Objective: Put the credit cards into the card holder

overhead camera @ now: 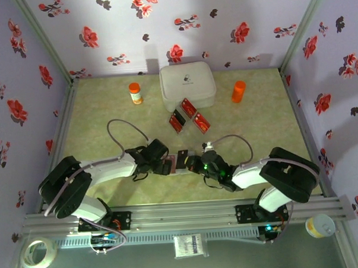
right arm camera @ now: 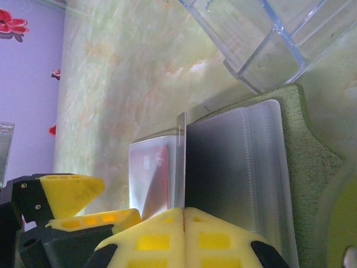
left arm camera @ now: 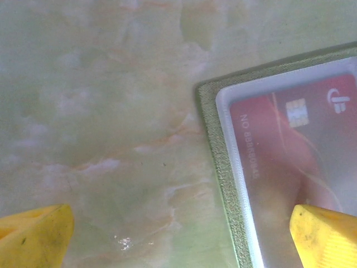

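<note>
Card holder (overhead camera: 175, 164) lies open on the table (overhead camera: 107, 113), near middle, between your two grippers. From the top it is a small pale strip, and you can see a red card in its left part. That view does give you three loose cards (overhead camera: 189, 114) just in front of the white case (overhead camera: 187, 83), well apart from the holder.

Left wrist view shows the holder's olive corner and a red card (left arm camera: 290, 162), chip up, inside a clear sleeve. Your left gripper (left arm camera: 181, 240) is spread wide and holds nothing, with one yellow fingertip (left arm camera: 326, 237) over that sleeve and the other over bare table.

Right wrist view shows your right gripper (right arm camera: 184, 215) clamped on a thin card (right arm camera: 181, 162), held edge-on, its far end at the sleeves. You can't tell whether it is in a pocket.
</note>
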